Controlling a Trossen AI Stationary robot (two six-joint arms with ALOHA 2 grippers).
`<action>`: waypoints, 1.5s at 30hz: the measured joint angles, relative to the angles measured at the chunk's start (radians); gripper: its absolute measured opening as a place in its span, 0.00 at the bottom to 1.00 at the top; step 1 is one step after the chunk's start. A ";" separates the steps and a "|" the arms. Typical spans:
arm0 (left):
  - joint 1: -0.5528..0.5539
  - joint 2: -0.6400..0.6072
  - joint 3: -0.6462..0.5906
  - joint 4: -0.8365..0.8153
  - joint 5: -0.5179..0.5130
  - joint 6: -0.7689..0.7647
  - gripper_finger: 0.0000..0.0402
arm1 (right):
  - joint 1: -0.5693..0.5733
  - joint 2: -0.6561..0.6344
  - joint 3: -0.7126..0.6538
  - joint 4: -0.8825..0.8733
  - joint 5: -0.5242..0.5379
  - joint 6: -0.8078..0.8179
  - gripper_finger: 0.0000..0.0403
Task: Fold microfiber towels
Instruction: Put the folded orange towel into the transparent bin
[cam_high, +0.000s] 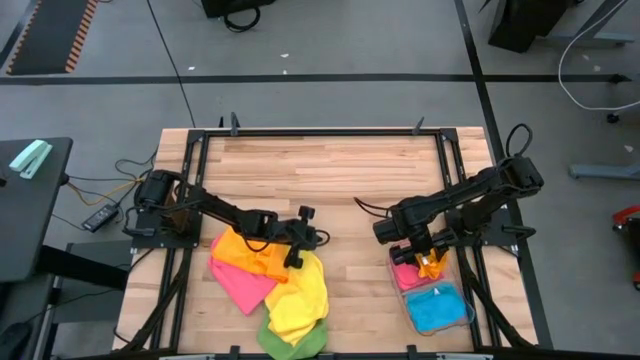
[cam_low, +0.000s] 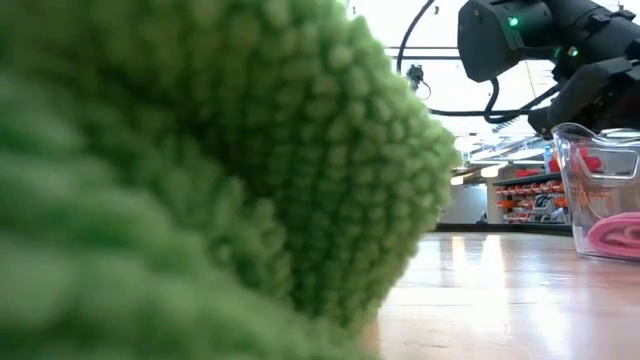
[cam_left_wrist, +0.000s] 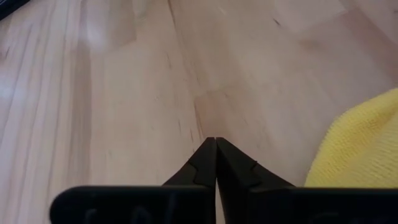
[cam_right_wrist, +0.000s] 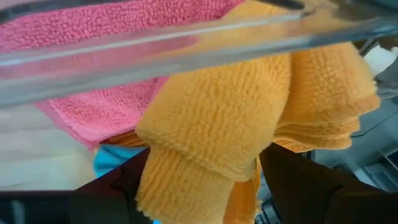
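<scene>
A heap of towels lies at the table's near left: orange (cam_high: 245, 250), pink (cam_high: 240, 285), yellow (cam_high: 300, 295) and green (cam_high: 295, 340). The green one fills the low view (cam_low: 200, 180). My left gripper (cam_high: 298, 245) is shut and empty, low over the heap's far edge. Its wrist view shows bare wood and the yellow towel (cam_left_wrist: 360, 143) beside the gripper's shut tips (cam_left_wrist: 216, 142). My right gripper (cam_high: 430, 262) is part open at a folded orange towel (cam_right_wrist: 249, 112) at the far end of the clear bin (cam_high: 455, 325). The bin holds a pink towel (cam_high: 405, 275) and a blue towel (cam_high: 438, 308). My right gripper has the folded orange towel (cam_right_wrist: 205, 143) loosely between its two parted fingers (cam_right_wrist: 124, 186), several layers thick, with stacked fold edges (cam_right_wrist: 329, 134) showing at one side. The fingers come from above, slanting down. The towel sits bunched at the bin's rim (cam_right_wrist: 186, 43), above the pink towel (cam_right_wrist: 93, 93). Whether it rests on anything I cannot tell.
The bin (cam_low: 600, 190) stands at the table's near right, its long side running near to far. Bare wood (cam_high: 330, 180) spreads over the table's far half and middle. A dark frame (cam_high: 320, 132) runs round the table's edges.
</scene>
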 joint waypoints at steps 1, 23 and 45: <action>0.000 0.000 0.000 -0.003 0.000 0.000 0.03 | 0.000 0.000 0.000 0.002 -0.002 0.000 0.66; 0.000 0.000 0.000 -0.011 0.001 -0.006 0.05 | -0.019 0.000 0.063 0.001 0.010 0.001 0.66; 0.000 0.000 -0.009 -0.031 0.000 -0.005 0.06 | 0.235 -0.191 0.116 -0.002 0.488 0.189 0.66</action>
